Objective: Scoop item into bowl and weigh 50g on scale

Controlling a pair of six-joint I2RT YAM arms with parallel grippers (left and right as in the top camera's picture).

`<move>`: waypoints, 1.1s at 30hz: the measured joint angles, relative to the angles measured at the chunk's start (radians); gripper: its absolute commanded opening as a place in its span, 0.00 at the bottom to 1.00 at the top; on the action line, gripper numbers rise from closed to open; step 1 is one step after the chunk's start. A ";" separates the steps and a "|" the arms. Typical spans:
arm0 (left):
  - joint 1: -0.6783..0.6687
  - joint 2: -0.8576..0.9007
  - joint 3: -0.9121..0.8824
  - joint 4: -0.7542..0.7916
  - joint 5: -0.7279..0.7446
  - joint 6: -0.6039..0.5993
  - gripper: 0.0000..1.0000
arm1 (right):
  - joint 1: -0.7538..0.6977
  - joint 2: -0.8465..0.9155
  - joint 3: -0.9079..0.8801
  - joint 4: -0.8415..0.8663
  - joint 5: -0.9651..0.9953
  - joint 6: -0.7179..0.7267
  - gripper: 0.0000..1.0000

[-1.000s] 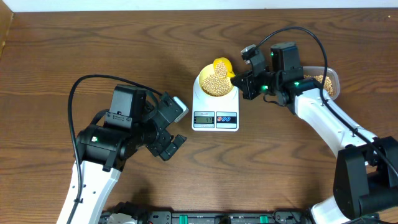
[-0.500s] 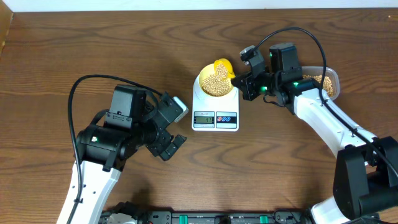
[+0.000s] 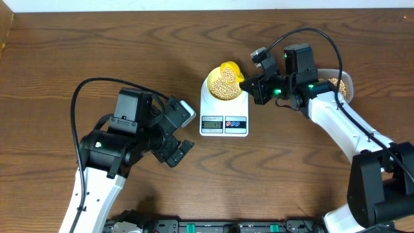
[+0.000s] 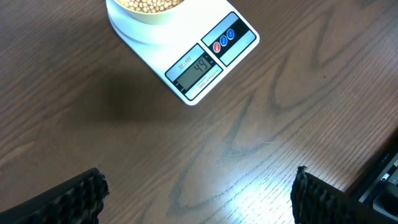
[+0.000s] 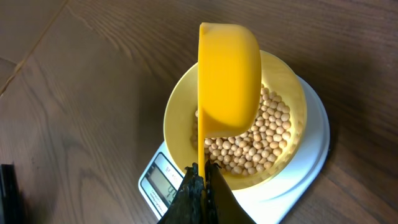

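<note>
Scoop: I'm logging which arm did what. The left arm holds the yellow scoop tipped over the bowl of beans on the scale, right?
No, the right arm does. The right wrist view shows the right fingers shut on the handle of the scoop, which is tipped over the bowl of beans on the scale.

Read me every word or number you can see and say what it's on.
"49": display of the scale, seen from the left wrist.
"SF-400": small print above the display, letters uncertain.
Markings on the buttons: too small to read.
Overhead and right wrist views: display blurred.
</note>
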 measured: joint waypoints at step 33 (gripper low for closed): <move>0.000 0.000 0.000 0.000 0.000 0.000 0.97 | -0.034 0.000 0.000 -0.008 -0.050 0.026 0.01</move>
